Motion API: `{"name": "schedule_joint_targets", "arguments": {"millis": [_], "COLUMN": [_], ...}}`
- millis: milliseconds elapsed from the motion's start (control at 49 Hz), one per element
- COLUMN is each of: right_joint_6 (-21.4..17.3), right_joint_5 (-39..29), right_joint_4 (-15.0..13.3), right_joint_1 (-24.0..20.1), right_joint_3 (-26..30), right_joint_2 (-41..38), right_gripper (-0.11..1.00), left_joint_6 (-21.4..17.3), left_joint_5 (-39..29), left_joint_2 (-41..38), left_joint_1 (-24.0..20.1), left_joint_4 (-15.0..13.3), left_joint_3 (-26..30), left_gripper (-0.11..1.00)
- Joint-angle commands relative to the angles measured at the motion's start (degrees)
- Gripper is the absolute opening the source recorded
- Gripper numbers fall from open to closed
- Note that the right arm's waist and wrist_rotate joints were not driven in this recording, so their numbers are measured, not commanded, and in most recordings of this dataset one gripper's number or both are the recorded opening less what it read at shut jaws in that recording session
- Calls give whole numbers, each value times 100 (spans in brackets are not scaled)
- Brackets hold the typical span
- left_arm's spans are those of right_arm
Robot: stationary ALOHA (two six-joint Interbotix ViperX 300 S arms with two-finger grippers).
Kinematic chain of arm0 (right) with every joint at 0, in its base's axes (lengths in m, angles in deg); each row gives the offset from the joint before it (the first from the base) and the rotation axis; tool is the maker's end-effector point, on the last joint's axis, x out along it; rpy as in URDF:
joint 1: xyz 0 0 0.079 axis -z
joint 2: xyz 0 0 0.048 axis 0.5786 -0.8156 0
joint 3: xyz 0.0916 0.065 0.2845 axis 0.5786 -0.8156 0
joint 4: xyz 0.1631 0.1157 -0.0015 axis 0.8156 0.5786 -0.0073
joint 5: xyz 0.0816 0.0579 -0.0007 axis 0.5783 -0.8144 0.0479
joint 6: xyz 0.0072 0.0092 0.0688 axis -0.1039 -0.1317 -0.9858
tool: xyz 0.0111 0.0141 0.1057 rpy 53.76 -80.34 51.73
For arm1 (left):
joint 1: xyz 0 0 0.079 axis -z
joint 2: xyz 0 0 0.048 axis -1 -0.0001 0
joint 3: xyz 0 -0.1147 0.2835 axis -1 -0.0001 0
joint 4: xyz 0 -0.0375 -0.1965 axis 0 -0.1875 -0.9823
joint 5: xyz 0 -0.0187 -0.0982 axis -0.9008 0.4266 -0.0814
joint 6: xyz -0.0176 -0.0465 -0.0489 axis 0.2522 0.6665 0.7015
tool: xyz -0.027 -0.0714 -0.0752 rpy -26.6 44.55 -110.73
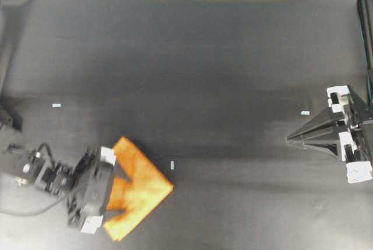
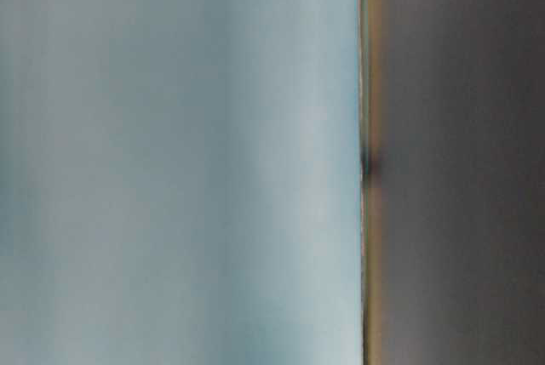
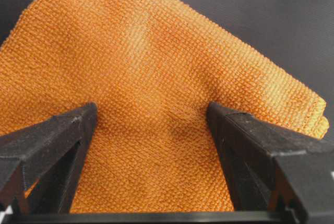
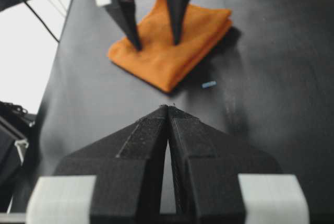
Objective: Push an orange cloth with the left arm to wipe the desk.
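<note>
Left fingers [image 3: 261, 151] spread, tips planted on cloth [image 3: 156, 88]; cloth extends ahead toward bare worktop [image 1: 221, 75].

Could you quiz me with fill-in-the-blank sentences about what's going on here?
1. The cloth is colored ____.
2. The left gripper has its fingers wide apart, pressing down on the ____.
3. The right gripper is ____, away from the cloth.
4. The desk is colored ____.

Missing words: orange; cloth; shut; black
</note>
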Motion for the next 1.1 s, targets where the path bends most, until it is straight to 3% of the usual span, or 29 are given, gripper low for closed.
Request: {"name": "schedule_joint_targets", "arguments": {"millis": [0, 245, 571, 857, 1081], "right_joint_6": [0, 0, 0, 9, 0], "right_joint_5": [26, 26, 18, 26, 26], "right_joint_4": [18, 18, 18, 18, 18], "right_joint_1": [0, 0, 0, 0, 0], "right_joint_3": [35, 26, 26, 26, -18], "right_joint_2": [-18, -18, -26, 0, 62], "right_gripper": [0, 0, 0, 0, 0], "left_joint_6": [0, 149, -70, -580, -580], "left_joint_5": [-9, -70, -211, -229, -650], "left_joint_2": [44, 44, 255, 1266, 2294], "left_joint_1": [272, 738, 519, 352, 343], "left_joint_4": [9, 9, 18, 18, 18], "left_joint_3": [88, 185, 316, 334, -114], "left_gripper": [84, 84, 84, 84, 84]}}
